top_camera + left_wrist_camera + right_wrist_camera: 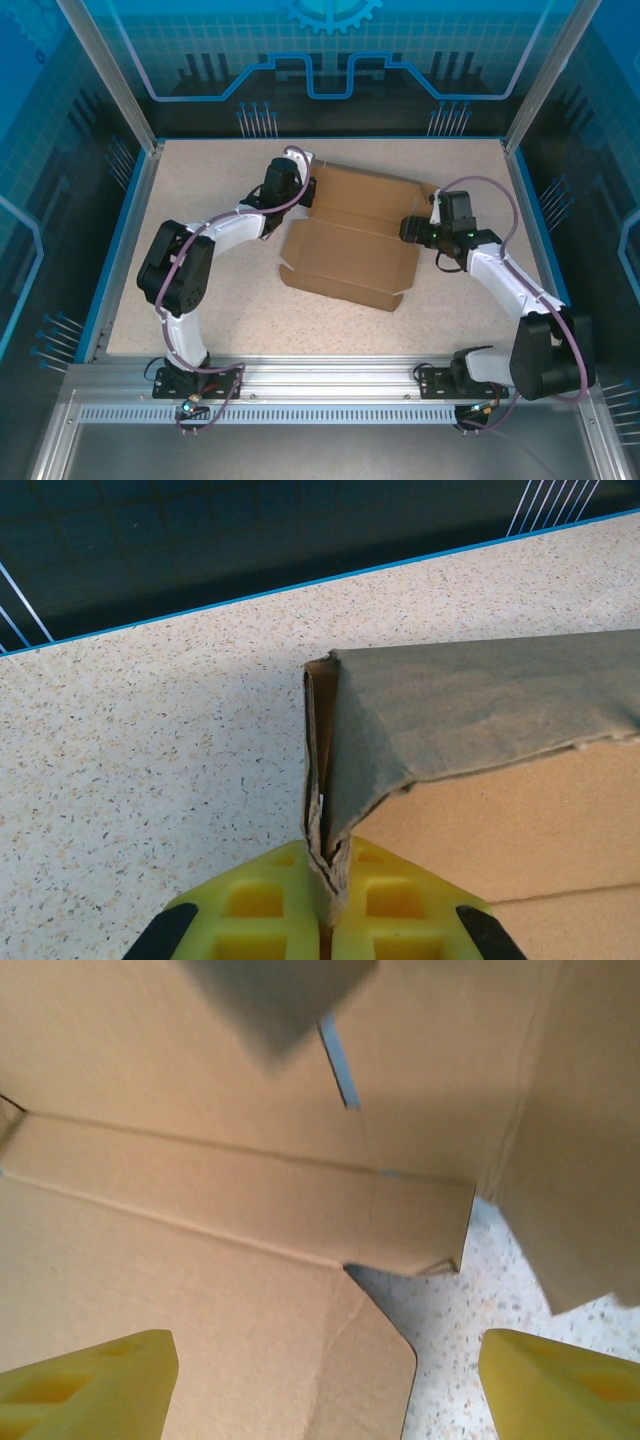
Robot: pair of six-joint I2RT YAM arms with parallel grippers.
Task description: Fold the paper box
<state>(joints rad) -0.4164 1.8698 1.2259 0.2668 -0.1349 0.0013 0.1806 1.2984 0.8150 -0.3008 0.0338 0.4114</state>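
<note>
A brown paper box (350,245) lies partly folded at the middle of the speckled table (200,300). The left gripper (325,905) clenches its raised far-left flap. The right gripper (330,1380) hangs spread wide over its right edge, grasping nothing.

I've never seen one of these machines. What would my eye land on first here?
First, the big brown paper box, lying half-folded in the middle of the speckled table. At its left edge, the left pincer has its yellow fingers pinched shut on a raised cardboard flap. On the right, the right pincer hangs wide open over a corner of the box.
</note>
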